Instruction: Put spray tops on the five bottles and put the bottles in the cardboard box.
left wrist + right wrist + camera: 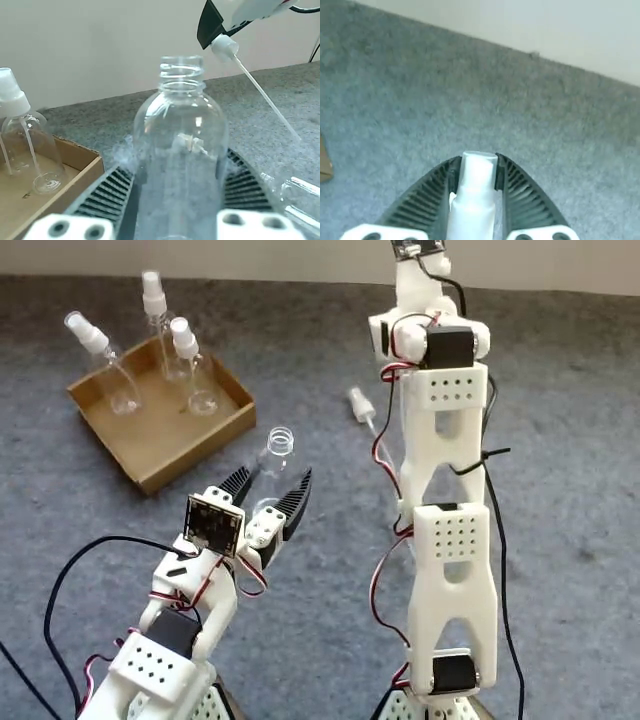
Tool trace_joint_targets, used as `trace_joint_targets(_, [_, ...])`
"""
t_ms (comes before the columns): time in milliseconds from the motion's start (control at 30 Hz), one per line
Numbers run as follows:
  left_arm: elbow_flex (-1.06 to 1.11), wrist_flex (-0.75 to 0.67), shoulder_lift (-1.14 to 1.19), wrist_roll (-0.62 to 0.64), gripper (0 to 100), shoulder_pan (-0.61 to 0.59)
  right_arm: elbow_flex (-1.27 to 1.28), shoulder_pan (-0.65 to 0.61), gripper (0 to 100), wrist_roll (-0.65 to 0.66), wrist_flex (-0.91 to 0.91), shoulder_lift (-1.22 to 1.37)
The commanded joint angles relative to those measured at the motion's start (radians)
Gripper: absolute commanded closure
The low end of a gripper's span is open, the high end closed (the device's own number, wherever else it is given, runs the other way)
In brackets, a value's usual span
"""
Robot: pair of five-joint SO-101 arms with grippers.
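Your left claw (275, 480) is clamped around the body of the open bottle (279, 443), which stands upright between the jaws with its bare neck rising above them. Your right claw (476, 162) is pinched shut on the head of a spray top (475, 197). The top's thin dip tube (265, 97) trails away from that claw at a slant, not plumb.

That slant is the main risk. If you bring the top over as it hangs, I'd expect the tube tip to meet the rim or the shoulder of the bottle, not the mouth, and then bow or spring sideways.

Pressing down off-centre could also lever the bottle over. The left jaws hold it low on smooth, clear plastic, so it may tip or spin in them once you start turning the cap. The right jaws hold the top only by its head, so it could slide if the thread binds.

The cardboard box (200, 452), with three capped bottles (185, 365) in it, sits just beyond and to one side of the left claw, so a wide swing might clip it
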Motion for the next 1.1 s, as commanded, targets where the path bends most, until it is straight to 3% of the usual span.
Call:
trace_joint_targets(0, [0.027, 0.005, -0.018, -0.009, 94, 0.01, -0.14, -0.013, 96.7, -0.009, -0.042, -0.113])
trace_joint_targets(333, [0.027, -0.002, -0.024, -0.009, 94, 0.024, -0.14, -0.036, 96.7, -0.011, 0.114, -0.335])
trace_joint_targets(533, [0.027, 0.005, -0.022, -0.009, 94, 0.128, -0.142, -0.088, 96.7, -0.012, 0.234, -0.49])
trace_joint_targets(733, [0.027, 0.005, -0.021, -0.009, 94, 0.14, -0.145, -0.099, 96.7, -0.199, 0.239, -0.665])
trace_joint_targets(1067, [0.027, 0.006, -0.018, -0.009, 94, 0.142, -0.136, -0.099, 96.7, -0.209, 0.24, -0.905])
